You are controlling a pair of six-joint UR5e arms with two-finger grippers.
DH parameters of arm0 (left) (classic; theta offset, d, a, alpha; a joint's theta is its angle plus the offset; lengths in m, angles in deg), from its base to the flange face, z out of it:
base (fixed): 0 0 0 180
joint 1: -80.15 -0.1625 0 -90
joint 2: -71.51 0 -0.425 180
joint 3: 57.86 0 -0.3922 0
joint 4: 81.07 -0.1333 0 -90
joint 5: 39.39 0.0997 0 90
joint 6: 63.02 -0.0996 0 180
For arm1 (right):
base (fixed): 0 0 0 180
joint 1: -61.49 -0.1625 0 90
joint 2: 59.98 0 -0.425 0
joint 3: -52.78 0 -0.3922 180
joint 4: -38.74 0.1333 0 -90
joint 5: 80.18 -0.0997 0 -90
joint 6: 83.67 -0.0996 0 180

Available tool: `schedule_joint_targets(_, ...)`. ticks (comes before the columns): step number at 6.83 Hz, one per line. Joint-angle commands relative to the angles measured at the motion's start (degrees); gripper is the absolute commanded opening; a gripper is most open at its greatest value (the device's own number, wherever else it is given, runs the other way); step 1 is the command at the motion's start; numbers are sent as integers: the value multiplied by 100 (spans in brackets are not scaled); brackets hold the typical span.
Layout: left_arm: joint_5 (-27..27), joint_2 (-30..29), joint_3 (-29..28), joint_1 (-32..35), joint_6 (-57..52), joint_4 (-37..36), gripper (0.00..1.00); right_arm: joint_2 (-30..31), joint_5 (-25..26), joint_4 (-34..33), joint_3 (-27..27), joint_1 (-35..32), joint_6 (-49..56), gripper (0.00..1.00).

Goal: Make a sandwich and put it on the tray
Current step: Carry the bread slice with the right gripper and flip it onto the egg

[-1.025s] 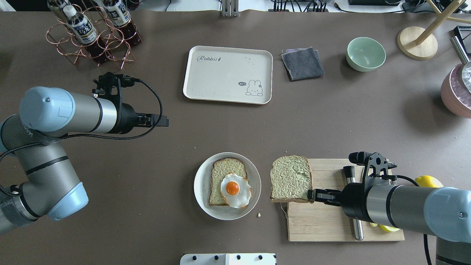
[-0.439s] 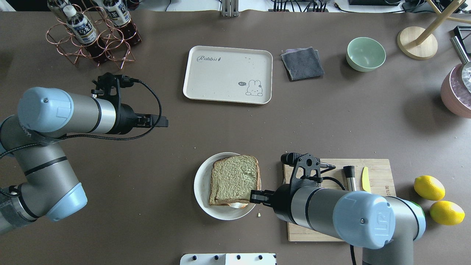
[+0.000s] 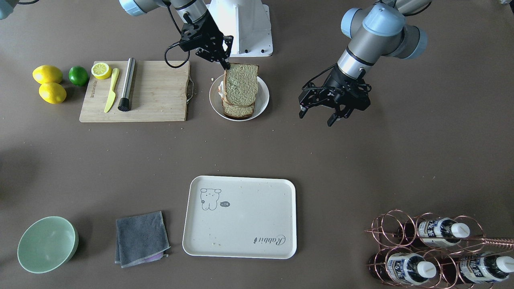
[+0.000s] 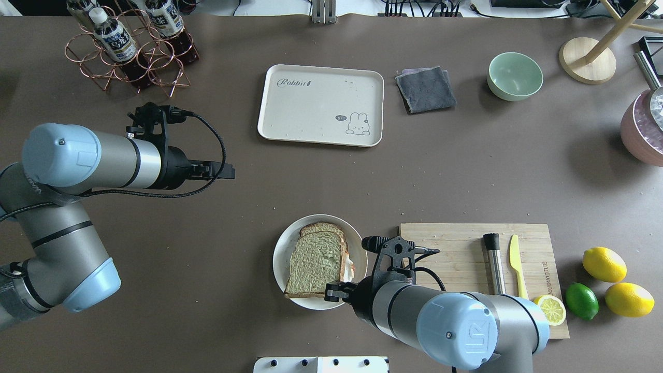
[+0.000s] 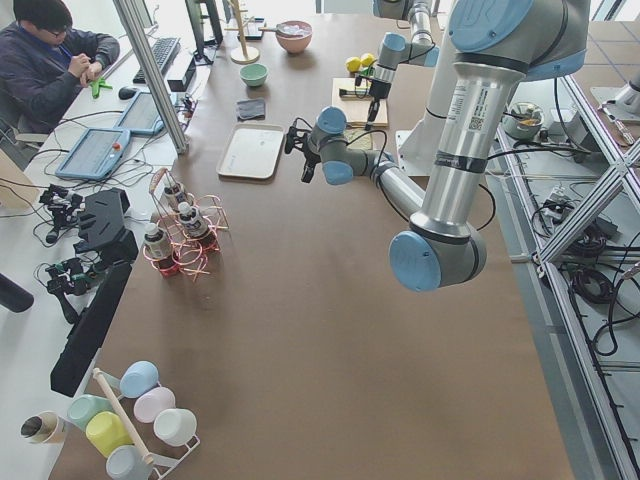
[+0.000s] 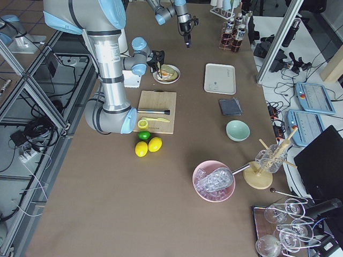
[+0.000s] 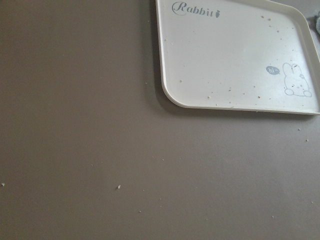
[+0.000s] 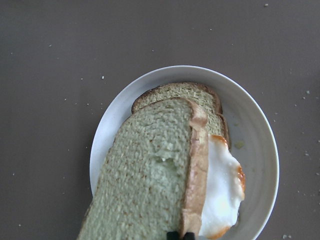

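Currently you have on the table: the right gripper [image 4: 335, 291], jaws clamped on the near corner of the top bread slice [image 4: 313, 264]. This slice is tilted, raised at the gripped end, and its far edge rests on the lower bread slice [image 4: 322, 228]. The fried egg [image 4: 348, 267] lies between the two slices and shows white with an orange rim just beside the gripper's fingertips. All three sit on the round plate [image 4: 280, 259] directly beneath this gripper. The cutting board [image 4: 456, 248] lies close by, on its outer side. The left gripper [image 3: 316, 117] has its fingers spread apart with nothing between them. It hangs above bare table, well apart from the plate. The tray [image 4: 311, 111] holds no food, only crumbs. It lies near the left gripper, beyond its fingertips and off to one side, and well apart from the right gripper, further out across the table.
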Motion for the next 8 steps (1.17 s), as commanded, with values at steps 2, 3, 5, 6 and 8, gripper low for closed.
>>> schedule_joint_targets(2, 0, -3, 15, -8, 76, 10, 98, 28, 192, 4, 129, 34, 18, 0)
schedule_joint_targets(3, 0, -3, 6, -8, 76, 10, 98, 55, 271, 4, 138, 60, 9, 0)
schedule_joint_targets(5, 0, -21, 6, -17, 76, 10, 98, 125, 437, 13, 121, 104, -35, 87)
schedule_joint_targets(6, 0, -21, 6, -25, 76, 10, 98, 143, 465, 13, 86, 87, -17, 100)
schedule_joint_targets(8, 0, -21, -3, -121, 67, 10, 98, 308, 90, -74, -89, -498, 27, 100)
